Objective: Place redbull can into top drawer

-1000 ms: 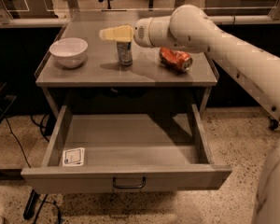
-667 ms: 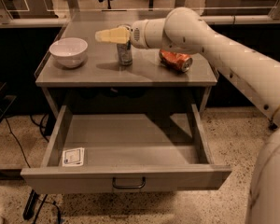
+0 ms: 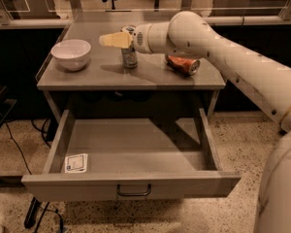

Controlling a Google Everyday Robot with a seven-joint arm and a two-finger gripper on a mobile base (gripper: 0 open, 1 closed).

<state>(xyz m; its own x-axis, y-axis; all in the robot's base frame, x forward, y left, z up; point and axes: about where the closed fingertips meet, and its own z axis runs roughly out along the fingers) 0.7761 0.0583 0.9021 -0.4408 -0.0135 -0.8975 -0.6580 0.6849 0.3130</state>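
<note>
1. Claw position. My claw (image 3: 115,40) is over the table (image 3: 102,76), at the level of the upper part of the redbull can (image 3: 129,57). It points toward 9 o'clock and overlaps the can's upper left side in the camera view. My arm (image 3: 223,52) comes in from 3 o'clock, passing above the right half of the table.

2. Claw state. I cannot tell whether the claw is apart, together, or clamped on the can. The view also does not settle whether it touches the can.

3. Redbull can. It stands upright on the table, near the middle of the surface and toward the 6 o'clock edge. Its silver top shows just above the claw.

4. Other items on the table. A white bowl (image 3: 71,54) sits at 9 o'clock of the can, apart from it. A crushed orange-red can (image 3: 183,64) lies on its side at 3 o'clock of the can, under my arm.

5. Top drawer. The top drawer (image 3: 136,152) is pulled out at 6 o'clock of the table. A white sticker (image 3: 76,162) lies in its front left corner, and a dark wire handle (image 3: 134,192) is centred on its front panel.
</note>
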